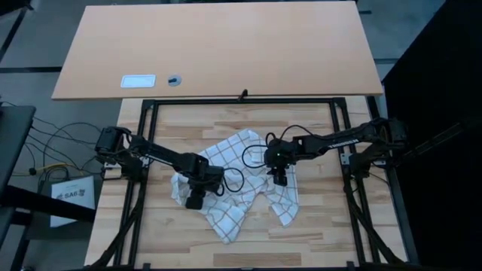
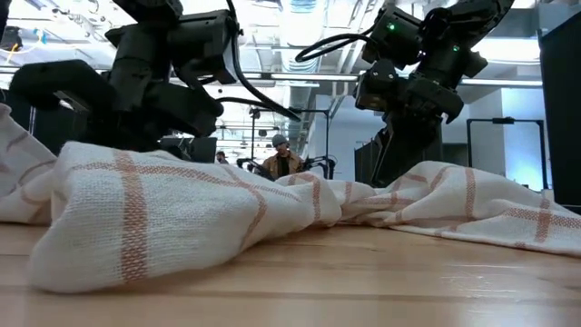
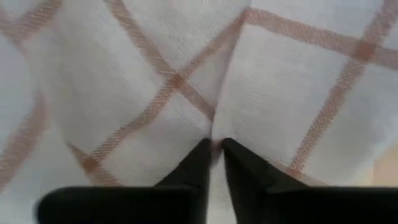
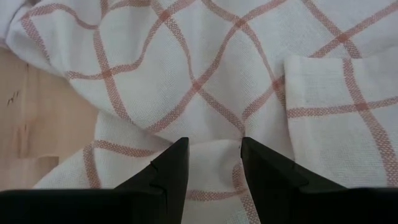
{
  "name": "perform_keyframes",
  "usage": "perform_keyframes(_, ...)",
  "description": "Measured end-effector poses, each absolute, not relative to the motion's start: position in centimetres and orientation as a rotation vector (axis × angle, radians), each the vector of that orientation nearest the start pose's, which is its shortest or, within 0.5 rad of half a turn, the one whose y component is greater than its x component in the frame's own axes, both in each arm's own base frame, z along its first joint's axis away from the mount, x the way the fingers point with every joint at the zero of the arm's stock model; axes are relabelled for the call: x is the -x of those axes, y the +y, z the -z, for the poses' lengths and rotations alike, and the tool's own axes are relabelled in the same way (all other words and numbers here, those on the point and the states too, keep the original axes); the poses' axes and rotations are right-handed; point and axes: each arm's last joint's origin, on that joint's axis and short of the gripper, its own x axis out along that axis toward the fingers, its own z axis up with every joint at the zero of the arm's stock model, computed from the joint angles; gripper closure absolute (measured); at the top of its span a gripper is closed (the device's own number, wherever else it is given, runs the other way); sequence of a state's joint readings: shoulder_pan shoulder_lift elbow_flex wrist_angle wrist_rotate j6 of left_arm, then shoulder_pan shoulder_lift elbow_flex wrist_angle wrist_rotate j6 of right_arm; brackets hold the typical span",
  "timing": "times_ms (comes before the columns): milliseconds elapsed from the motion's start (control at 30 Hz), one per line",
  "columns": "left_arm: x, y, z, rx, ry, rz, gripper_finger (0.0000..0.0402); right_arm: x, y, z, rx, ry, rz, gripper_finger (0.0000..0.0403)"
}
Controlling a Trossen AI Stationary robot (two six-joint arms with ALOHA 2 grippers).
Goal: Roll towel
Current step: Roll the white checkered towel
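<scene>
The towel [image 1: 235, 182], white with a grid of reddish-brown lines, lies crumpled in the middle of the wooden table [image 1: 316, 226]; it also fills the low view [image 2: 182, 209]. My left gripper [image 1: 196, 199] is over the towel's left part and is shut on a fold of it [image 3: 214, 151]. My right gripper [image 1: 279, 178] stands over the towel's right part, its fingers open [image 4: 210, 158], with cloth showing between them. I cannot tell whether the right fingers touch the cloth. My left gripper pinches a raised fold of the towel [image 3: 214, 134] between its two fingers [image 3: 198, 163], at their free ends. It comes from above, pointing down. The cloth puckers toward the fingertips in creases, and the rest of the towel lies on the table.
A black frame [image 1: 151, 105] borders the work area. Beyond it lies a light board [image 1: 226, 45] with a white label [image 1: 138, 80] and a small round thing [image 1: 174, 79]. Bare wood shows at the near edge [image 1: 316, 241]. A person [image 2: 280, 159] stands far behind in the room.
</scene>
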State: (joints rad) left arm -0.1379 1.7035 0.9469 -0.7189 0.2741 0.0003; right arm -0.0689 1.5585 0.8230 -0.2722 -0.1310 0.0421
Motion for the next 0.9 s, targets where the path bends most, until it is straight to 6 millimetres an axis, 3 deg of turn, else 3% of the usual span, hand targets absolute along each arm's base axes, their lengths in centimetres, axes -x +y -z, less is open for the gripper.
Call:
perform_keyframes(233, -27.6, -5.1, -14.6, 0.111, 1.518, 0.342, 0.0401, -29.0, -1.6, -16.6, -0.133, 1.005, -0.039, 0.0269)
perform_keyframes(400, -28.1, -6.5, -16.8, 0.101, 1.562, 0.349, 0.0401, -29.0, -2.2, -16.6, -0.136, 1.000, -0.024, 0.0269)
perform_keyframes(533, -28.5, -8.5, -19.9, 0.071, 1.545, 0.384, 0.0401, -29.0, -3.2, -16.7, -0.151, 0.985, 0.007, 0.0269)
perform_keyframes(700, -27.3, -11.6, -23.2, 0.043, 1.517, 0.432, 0.0401, -28.3, -4.9, -16.4, -0.179, 1.028, 0.057, 0.0269)
perform_keyframes(900, -24.9, -15.1, -24.2, 0.076, 1.538, 0.418, 0.0401, -26.6, -6.0, -14.6, -0.192, 1.093, 0.088, 0.0269)
